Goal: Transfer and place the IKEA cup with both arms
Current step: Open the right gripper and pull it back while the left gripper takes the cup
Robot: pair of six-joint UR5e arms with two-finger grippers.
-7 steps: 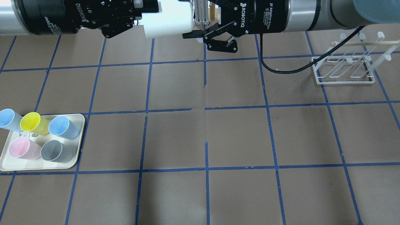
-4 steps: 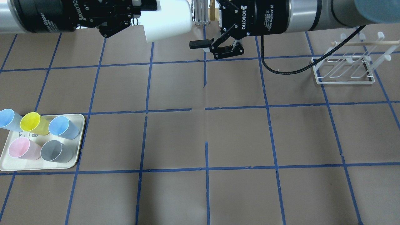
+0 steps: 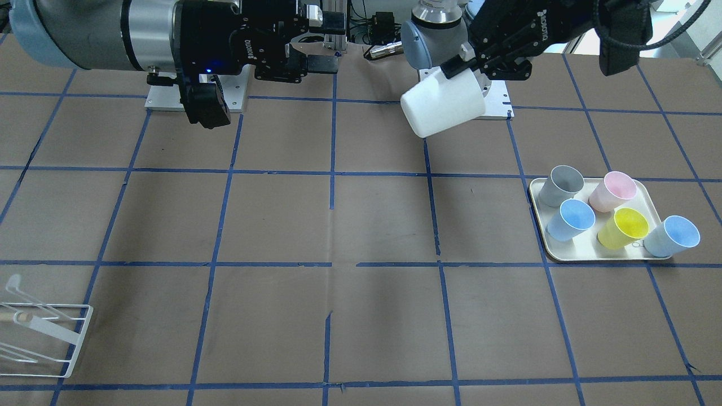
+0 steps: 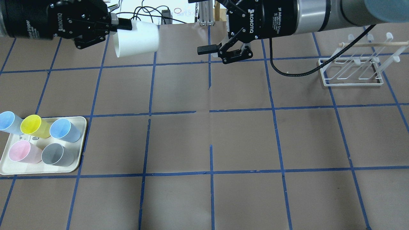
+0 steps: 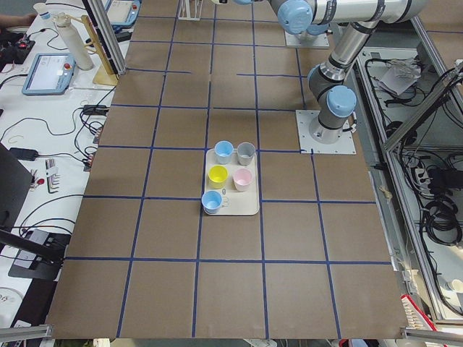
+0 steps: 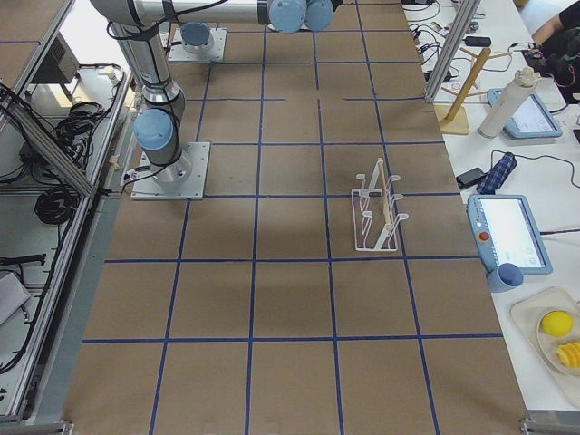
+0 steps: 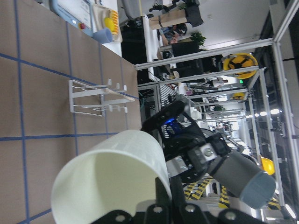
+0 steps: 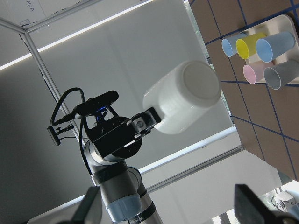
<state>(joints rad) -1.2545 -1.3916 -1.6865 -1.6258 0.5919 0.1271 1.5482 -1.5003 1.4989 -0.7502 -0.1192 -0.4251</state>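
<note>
Brown paper ruled into squares with blue tape covers the table (image 3: 361, 349). From the operators' edge, the nearest thing is a white wire rack (image 3: 42, 338), close to the corner at the robot's right end. Further in, toward the left end, sits a cream tray (image 4: 38, 170) of coloured tumblers, a grey cup (image 3: 560, 185) and a pink cup (image 3: 613, 190) among them, standing mouth up.

Above the middle of the table and well clear of the surface, the two grippers face each other. The left gripper (image 4: 123, 26) is clamped on the rim of the cup (image 3: 445, 107). The cup hangs there on its side, its mouth toward the left gripper and its closed base pointing along the table toward the other arm, dipped a little. The right gripper (image 3: 322, 38) is spread wide with nothing between its fingers, and a clear gap lies between it and the cup's base.

The hand-over is already done, I'd say. The cup lies off to the right gripper's left, with its long axis roughly in line with that gripper's reach, so the base is the free end. The walls are smooth and taper toward the base, so a shallow pinch there could slide off. The left arm is the nearer one to the tray, which looks the likely place to set the cup down.
</note>
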